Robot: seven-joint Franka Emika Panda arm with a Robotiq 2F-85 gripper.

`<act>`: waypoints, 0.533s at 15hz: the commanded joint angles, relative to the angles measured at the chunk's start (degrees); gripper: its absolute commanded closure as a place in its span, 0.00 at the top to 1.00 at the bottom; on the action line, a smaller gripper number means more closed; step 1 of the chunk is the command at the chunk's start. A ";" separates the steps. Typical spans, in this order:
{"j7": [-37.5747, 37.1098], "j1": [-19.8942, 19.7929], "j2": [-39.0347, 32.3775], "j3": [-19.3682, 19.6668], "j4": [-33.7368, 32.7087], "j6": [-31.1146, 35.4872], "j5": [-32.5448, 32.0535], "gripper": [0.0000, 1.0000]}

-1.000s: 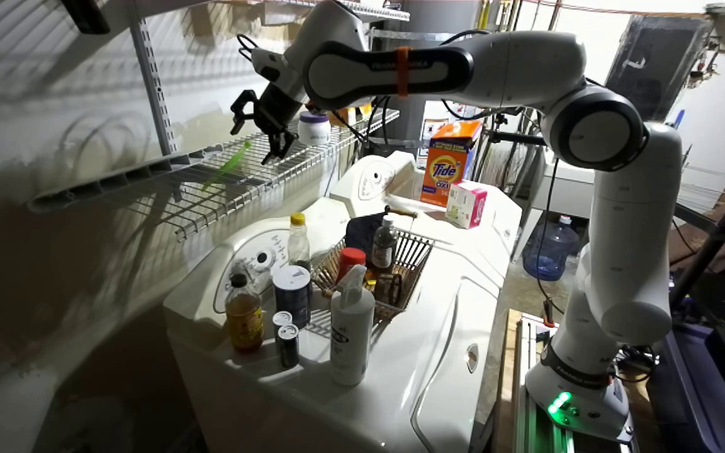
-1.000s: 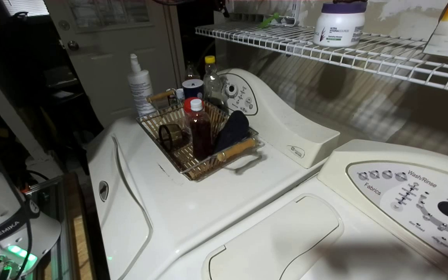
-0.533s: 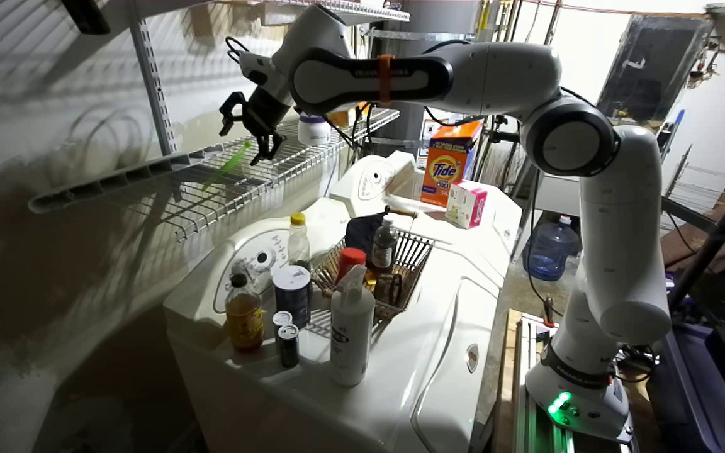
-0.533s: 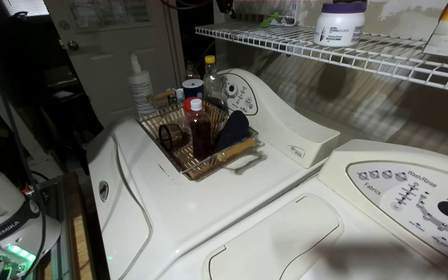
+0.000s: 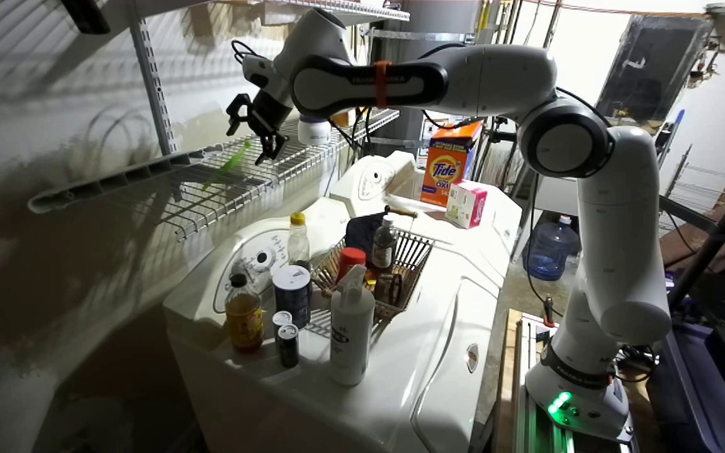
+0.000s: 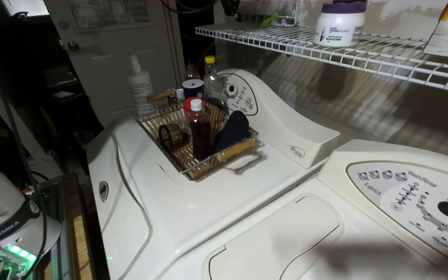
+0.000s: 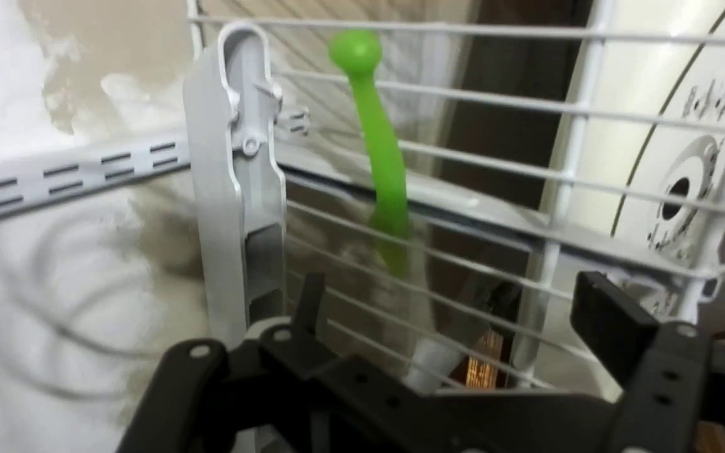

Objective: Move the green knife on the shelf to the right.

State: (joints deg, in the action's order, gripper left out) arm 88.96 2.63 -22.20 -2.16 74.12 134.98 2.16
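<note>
The green knife point(image 5: 235, 159) lies on the white wire shelf point(image 5: 262, 182), slanting across its rods. Its bright handle end also shows in an exterior view point(image 6: 269, 20). In the wrist view the knife point(image 7: 387, 163) has its round knob at the top, and its lower end fades against the background beyond the fingertips. My gripper point(image 5: 244, 148) is open and empty, held tilted above the shelf close to the knife's knob end. In the wrist view the gripper point(image 7: 452, 289) has its fingers wide apart, with nothing between them. Only part of the gripper shows at the top of an exterior view point(image 6: 232, 8).
A long grey plastic piece point(image 7: 211, 189) lies on the shelf along the wall, beside the knife. A white jar with a purple lid point(image 6: 338, 27) stands farther along the shelf. Below are the white machines with bottles and a wire basket point(image 6: 161, 155).
My gripper has shifted slightly left, then a little back right, in an exterior view; in an exterior view it also comes lower and to the right at the top edge. The knife has not moved.
</note>
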 commanded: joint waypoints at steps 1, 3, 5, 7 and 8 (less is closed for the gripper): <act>-4.03 0.19 -2.88 2.83 -2.57 1.62 -3.15 1.00; -4.39 0.07 -3.91 3.58 -3.39 2.23 -2.93 1.00; -4.39 -2.08 -5.51 1.35 -5.13 3.18 -3.15 1.00; -3.90 -1.25 -6.83 2.59 -6.27 3.91 -0.90 1.00; -3.91 -1.38 -7.35 2.41 -6.95 4.07 -0.72 1.00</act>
State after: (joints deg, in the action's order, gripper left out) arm 85.54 1.46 -26.27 0.44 71.49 137.98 0.69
